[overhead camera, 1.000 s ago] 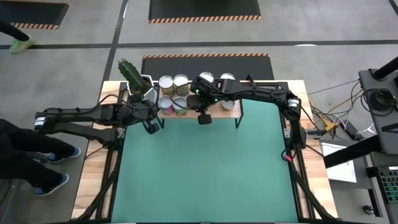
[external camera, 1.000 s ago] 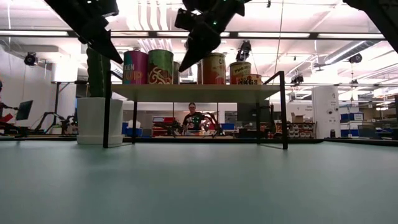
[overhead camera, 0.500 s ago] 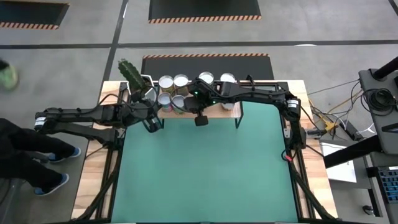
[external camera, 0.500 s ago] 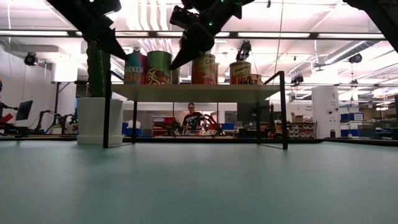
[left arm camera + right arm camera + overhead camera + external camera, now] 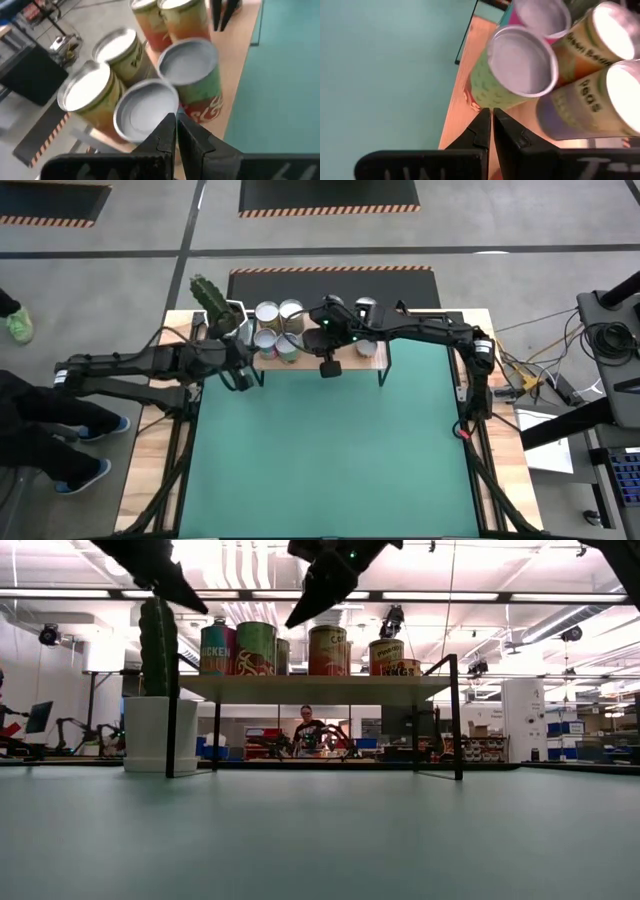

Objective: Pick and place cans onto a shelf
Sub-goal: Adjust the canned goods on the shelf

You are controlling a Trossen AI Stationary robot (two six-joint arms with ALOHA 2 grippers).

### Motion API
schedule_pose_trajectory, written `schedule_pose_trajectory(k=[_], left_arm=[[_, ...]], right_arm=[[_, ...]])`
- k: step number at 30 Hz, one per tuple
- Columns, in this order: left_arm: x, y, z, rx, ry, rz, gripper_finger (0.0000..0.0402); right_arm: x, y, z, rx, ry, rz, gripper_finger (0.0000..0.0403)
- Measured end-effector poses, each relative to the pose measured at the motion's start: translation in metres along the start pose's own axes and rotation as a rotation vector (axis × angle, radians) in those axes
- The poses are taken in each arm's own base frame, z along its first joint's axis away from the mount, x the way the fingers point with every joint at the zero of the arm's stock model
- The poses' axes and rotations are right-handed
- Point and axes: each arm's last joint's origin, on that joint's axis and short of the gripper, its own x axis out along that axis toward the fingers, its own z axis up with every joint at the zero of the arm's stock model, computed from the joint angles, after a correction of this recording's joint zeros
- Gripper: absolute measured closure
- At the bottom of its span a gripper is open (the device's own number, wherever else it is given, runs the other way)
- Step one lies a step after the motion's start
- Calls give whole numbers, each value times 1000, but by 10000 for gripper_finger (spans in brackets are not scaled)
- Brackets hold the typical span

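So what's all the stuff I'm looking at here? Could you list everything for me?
cans: at least six visible, silver tops, labels pink, green, red, orange and pale; clustered on the shelf.
shelf: one, light wood on thin black legs; far edge of the table.
cactus: one, green, in a white pot; beside the shelf's left end.
table: one, green mat on wood; nothing else shows on the mat.
people: at least two; one far back in the room, seen under the shelf, the rest at the left.
left gripper: dark, fingers together, empty; by the shelf's left end.
right gripper: dark, fingers together, empty; at the shelf's front edge.
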Motion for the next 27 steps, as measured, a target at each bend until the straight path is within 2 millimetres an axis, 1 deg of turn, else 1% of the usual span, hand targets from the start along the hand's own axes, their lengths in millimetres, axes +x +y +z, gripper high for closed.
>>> schedule_pose_trajectory(k=[5, 9, 14, 18, 22, 27], left_arm=[[-4, 5, 16, 50, -88, 49, 402], [-3, 10, 26, 125, -94, 98, 402], [-6, 24, 35, 161, -34, 141, 402], [-7, 38, 37, 160, 48, 146, 402], [2, 44, 34, 131, 79, 36, 402], [19, 54, 30, 131, 167, 62, 402]], right_arm=[[-12, -4, 7, -31, -65, -43, 394], [-22, -12, 16, -44, -108, -84, 394], [-38, -21, 24, -54, -114, -143, 394], [-56, -29, 31, -74, -129, -194, 394], [-73, -39, 34, -66, -133, -224, 394], [-86, -44, 34, -58, -116, -226, 394]])
